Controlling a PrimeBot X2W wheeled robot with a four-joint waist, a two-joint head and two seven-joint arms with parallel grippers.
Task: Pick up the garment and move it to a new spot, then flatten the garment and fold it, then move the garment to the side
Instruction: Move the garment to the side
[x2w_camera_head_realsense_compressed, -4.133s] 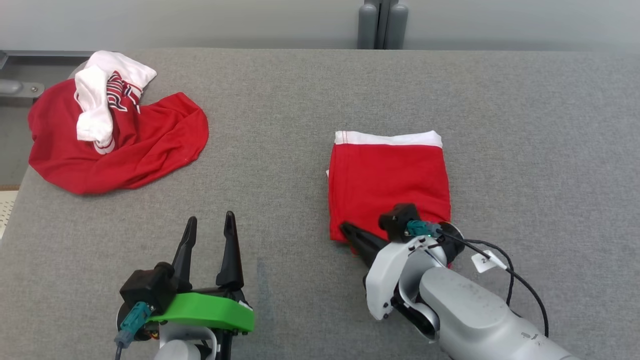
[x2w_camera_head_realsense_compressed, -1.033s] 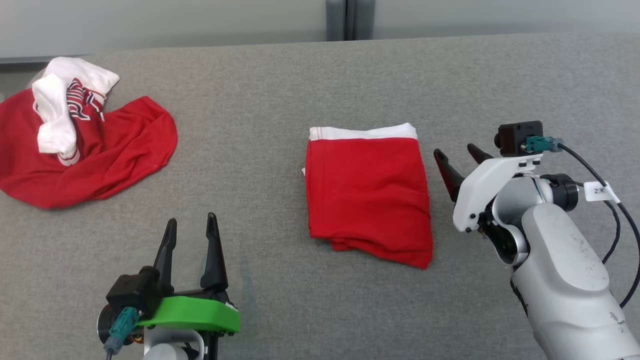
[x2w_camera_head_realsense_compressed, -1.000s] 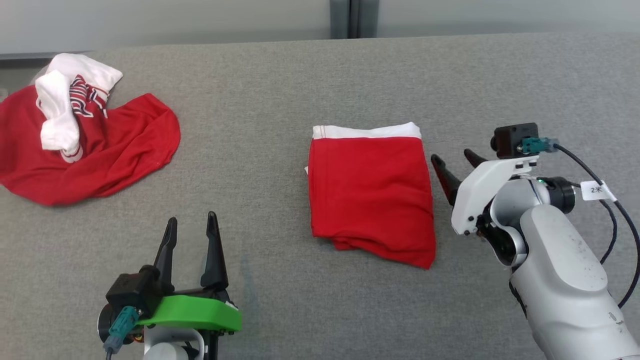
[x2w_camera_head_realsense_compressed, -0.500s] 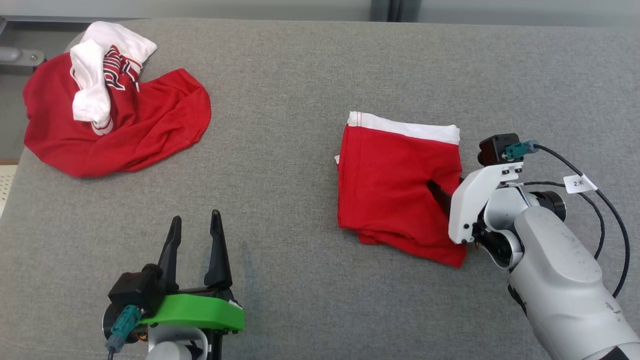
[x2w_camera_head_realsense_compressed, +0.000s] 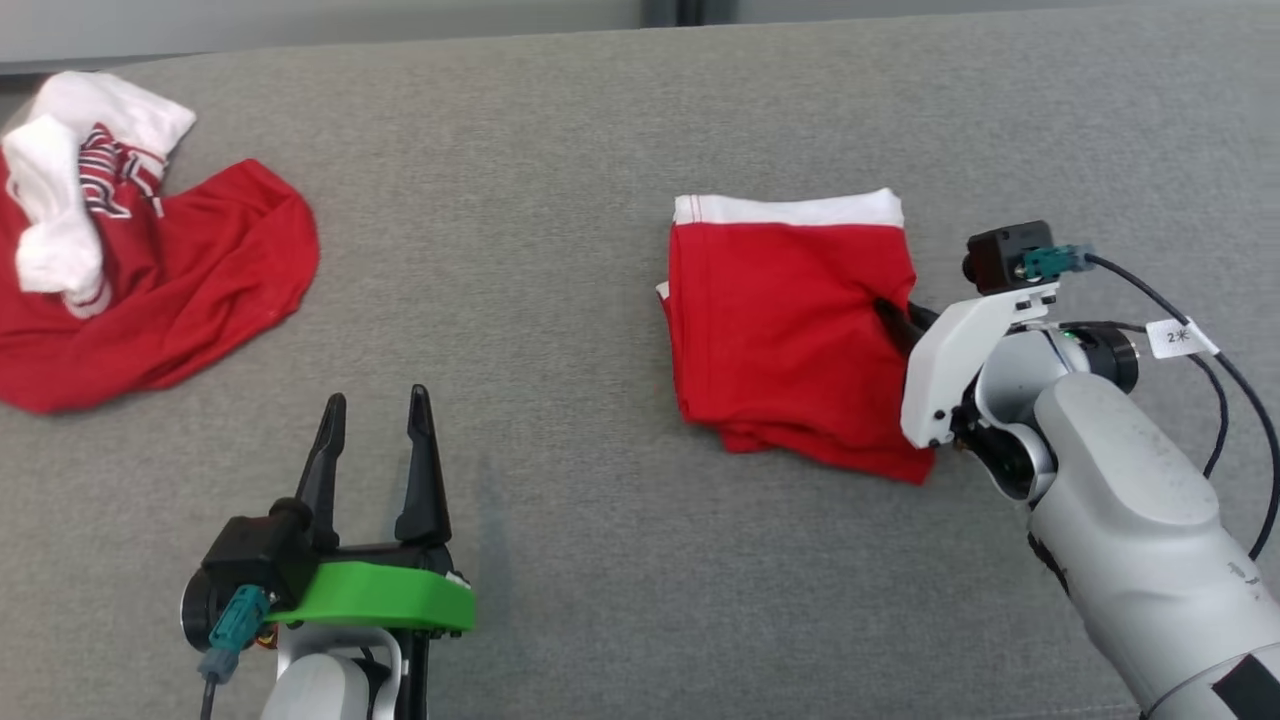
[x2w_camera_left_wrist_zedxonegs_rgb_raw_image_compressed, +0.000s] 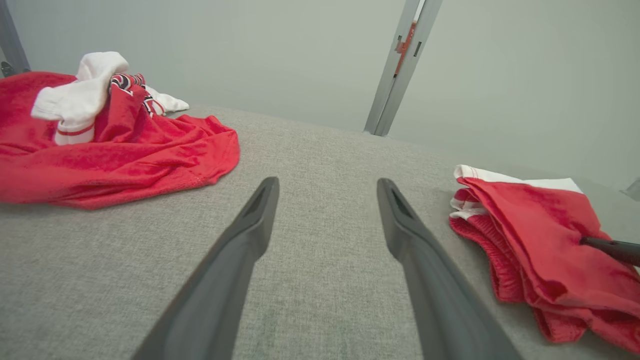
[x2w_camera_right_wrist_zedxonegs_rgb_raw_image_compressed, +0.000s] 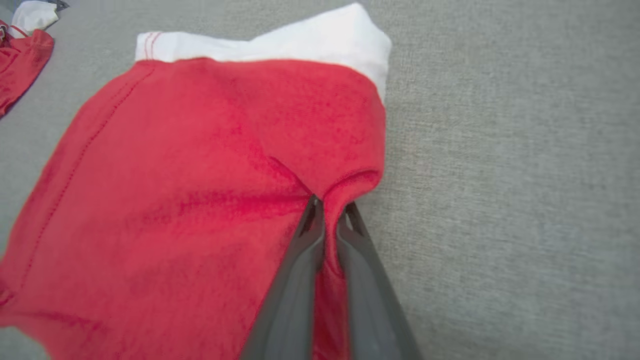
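I see a grey fabric desk (x2w_camera_head_realsense_compressed: 560, 560), a plain pale wall (x2w_camera_left_wrist_zedxonegs_rgb_raw_image_compressed: 500, 75) behind, one grey post (x2w_camera_left_wrist_zedxonegs_rgb_raw_image_compressed: 395, 80).

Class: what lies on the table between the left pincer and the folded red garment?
Only bare grey table lies between the left pincer and the folded red garment, as the head and left wrist views show.

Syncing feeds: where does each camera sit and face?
Head view: on the head, looking down at the grey table; left fingers open lower left, right fingers and forearm right.
Left wrist view: on that wrist, looking along its open fingers toward the wall, crumpled clothes off to the left.
Right wrist view: on that wrist, looking along its fingers pinching the folded garment.
Shared: all show that garment.
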